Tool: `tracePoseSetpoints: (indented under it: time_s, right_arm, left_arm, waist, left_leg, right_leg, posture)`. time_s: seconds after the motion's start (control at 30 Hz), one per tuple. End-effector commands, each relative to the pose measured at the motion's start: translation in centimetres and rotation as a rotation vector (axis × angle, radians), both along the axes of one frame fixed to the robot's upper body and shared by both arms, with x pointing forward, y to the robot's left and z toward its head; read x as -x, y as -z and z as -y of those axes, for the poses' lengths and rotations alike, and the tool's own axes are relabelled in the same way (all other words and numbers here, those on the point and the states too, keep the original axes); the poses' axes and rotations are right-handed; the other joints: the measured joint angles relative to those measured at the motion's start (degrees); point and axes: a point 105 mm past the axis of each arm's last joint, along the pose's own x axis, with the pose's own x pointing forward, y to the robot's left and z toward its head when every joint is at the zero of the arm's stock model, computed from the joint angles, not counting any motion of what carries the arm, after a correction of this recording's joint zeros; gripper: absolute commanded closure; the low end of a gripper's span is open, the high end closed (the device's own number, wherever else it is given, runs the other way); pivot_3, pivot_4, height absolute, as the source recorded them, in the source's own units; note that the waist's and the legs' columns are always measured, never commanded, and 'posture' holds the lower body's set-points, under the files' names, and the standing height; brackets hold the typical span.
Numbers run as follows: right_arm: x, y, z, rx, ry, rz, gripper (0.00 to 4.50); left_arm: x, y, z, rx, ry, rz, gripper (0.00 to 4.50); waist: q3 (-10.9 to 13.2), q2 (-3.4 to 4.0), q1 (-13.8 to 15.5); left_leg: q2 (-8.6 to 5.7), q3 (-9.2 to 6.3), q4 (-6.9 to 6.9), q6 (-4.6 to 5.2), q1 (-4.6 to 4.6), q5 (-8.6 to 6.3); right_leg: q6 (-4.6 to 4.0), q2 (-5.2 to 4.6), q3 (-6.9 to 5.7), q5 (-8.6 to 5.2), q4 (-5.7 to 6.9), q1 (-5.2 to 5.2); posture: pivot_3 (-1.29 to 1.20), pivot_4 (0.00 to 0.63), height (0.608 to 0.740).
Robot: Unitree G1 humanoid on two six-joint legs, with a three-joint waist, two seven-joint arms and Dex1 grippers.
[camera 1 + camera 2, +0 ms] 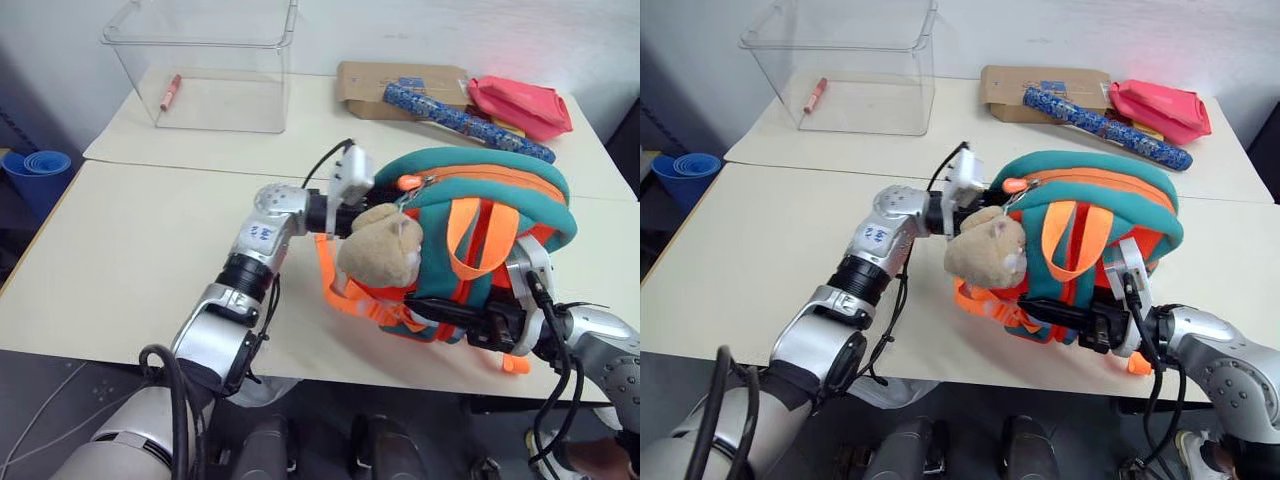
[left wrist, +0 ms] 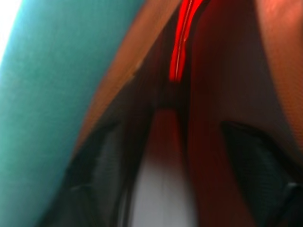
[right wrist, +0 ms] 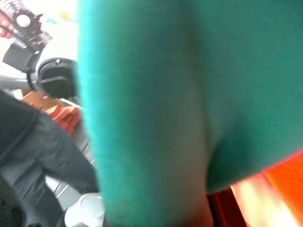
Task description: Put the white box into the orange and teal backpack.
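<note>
Our left hand [image 2: 156, 156] reaches into the orange and teal backpack [image 1: 500, 185] on the counter [image 1: 120, 260], fingers spread, holding nothing we can see; our right hand [image 1: 450, 318], closed, grips the backpack's lower front

The backpack [image 1: 500, 215] is teal with orange trim and orange straps, and a tan plush toy [image 1: 380, 248] hangs on it. Behind lie a brown cardboard box [image 1: 372, 88], a blue speckled roll [image 1: 465, 122] and a red-pink pouch [image 1: 520, 104].
</note>
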Motion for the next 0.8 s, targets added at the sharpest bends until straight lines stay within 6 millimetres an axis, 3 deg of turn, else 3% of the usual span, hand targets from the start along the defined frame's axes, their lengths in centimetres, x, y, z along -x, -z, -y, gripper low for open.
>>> tracePoseSetpoints:
  time_s: [0.03, 0.13, 0.27, 0.33, 0.43, 0.7, 0.8]
  right_arm:
    - [-0.1, -1.0, 0.6, 0.0, 0.048, 0.064, 4.5]
    - [-0.3, -0.9, 0.8, 0.001, 0.057, 0.062, 4.5]
    - [-0.5, -0.8, 1.0, 0.004, 0.057, 0.059, 4.5]
    - [-0.6, -0.8, 1.0, 0.004, 0.056, 0.058, 4.5]
    - [-0.8, -0.6, 1.0, 0.007, 0.05, 0.054, 4.5]
    - [-0.9, -0.5, 0.9, 0.009, 0.045, 0.051, 4.5]
    - [-0.9, -0.5, 0.9, 0.005, 0.051, 0.053, 4.5]
  left_arm:
    - [0.7, -2.0, -4.8, 0.045, 0.037, 0.043, 0.12]
    - [1.5, -1.8, -8.2, -0.023, 0.026, 0.046, 0.12]
    - [3.2, -2.1, -9.1, -0.038, 0.037, 0.068, 0.12]
    - [4.2, -2.4, -8.9, -0.024, 0.053, 0.068, 0.12]
    - [5.8, -2.4, -7.0, 0.012, 0.061, 0.088, 0.12]
    - [7.4, -2.2, -3.2, 0.076, 0.089, 0.018, 0.12]
    - [7.3, -1.9, -2.5, 0.074, 0.073, 0.03, 0.71]
  waist:
    - [0.0, 0.0, -0.29]
    - [0.0, 0.01, -0.59]
    - [0.0, 0.03, 0.24]
    - [0.0, 0.02, 0.65]
    - [0.0, 0.02, 0.59]
    - [0.0, 0.03, 0.48]
    - [0.0, 0.02, 0.5]
  left_leg:
    - [0.01, 0.0, 0.0, -0.01, 0.0, 0.0]
    - [0.01, -0.01, -0.01, -0.02, 0.0, 0.01]
    - [-0.12, -0.18, 0.02, 0.04, -0.03, 0.0]
    - [-0.2, -0.33, 0.09, 0.1, -0.09, 0.0]
    - [-0.27, -0.45, 0.1, 0.12, -0.12, 0.0]
    - [-0.2, -0.46, 0.09, 0.05, -0.09, 0.06]
    - [-0.21, -0.46, 0.08, 0.05, -0.09, 0.06]
  right_leg:
    - [0.0, 0.01, -0.01, 0.0, 0.04, 0.0]
    - [0.0, 0.06, -0.03, 0.0, 0.06, 0.0]
    - [0.0, 0.07, 0.02, 0.0, 0.08, 0.1]
    - [0.02, 0.03, 0.13, 0.01, 0.04, 0.19]
    - [0.06, -0.06, 0.15, 0.04, -0.03, 0.26]
    - [0.07, 0.05, 0.11, 0.04, 0.03, 0.27]
    - [0.06, 0.06, 0.1, 0.04, 0.02, 0.27]
  posture:
    - [0.0, 0.15, 0.74]
    - [0.0, 0.15, 0.74]
    - [0.0, 0.15, 0.74]
    - [0.0, 0.15, 0.74]
    - [0.0, 0.15, 0.74]
    - [0.0, 0.15, 0.74]
    - [0.0, 0.15, 0.74]
